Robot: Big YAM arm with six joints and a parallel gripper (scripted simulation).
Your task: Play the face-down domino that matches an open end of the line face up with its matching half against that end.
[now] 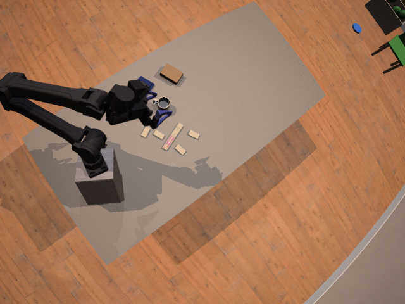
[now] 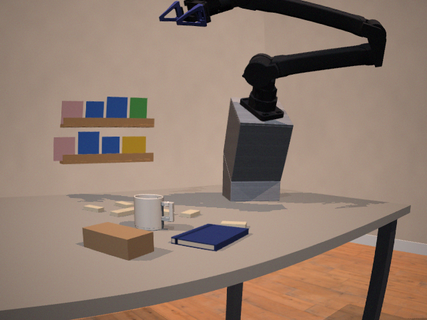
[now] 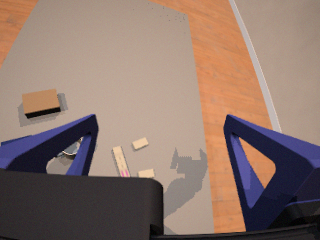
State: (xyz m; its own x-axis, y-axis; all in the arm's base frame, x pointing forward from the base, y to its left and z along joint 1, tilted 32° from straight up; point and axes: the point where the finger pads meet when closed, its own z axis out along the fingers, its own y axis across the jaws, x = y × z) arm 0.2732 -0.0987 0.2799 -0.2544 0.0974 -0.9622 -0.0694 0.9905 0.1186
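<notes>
The line of face-up dominoes (image 1: pixel 172 136) lies on the grey table top, with pink pips on its near half; it also shows in the wrist view (image 3: pixel 120 160). Plain cream face-down dominoes lie around it: two to its left (image 1: pixel 145 132) (image 1: pixel 158 134) and two to its right (image 1: pixel 193 134) (image 1: pixel 180 149). One more lies behind the blue book (image 2: pixel 233 223). My gripper (image 1: pixel 157 106) (image 2: pixel 182 15) is open and empty. It hangs high above the table, roughly over the mug. In the wrist view its blue fingers stand wide apart.
A white mug (image 1: pixel 163 102) stands just beyond the line. A brown box (image 1: pixel 171 73) lies farther back, and a blue book (image 2: pixel 210 236) lies partly hidden under my arm. The arm's grey pedestal (image 1: pixel 98 183) stands at the table's left.
</notes>
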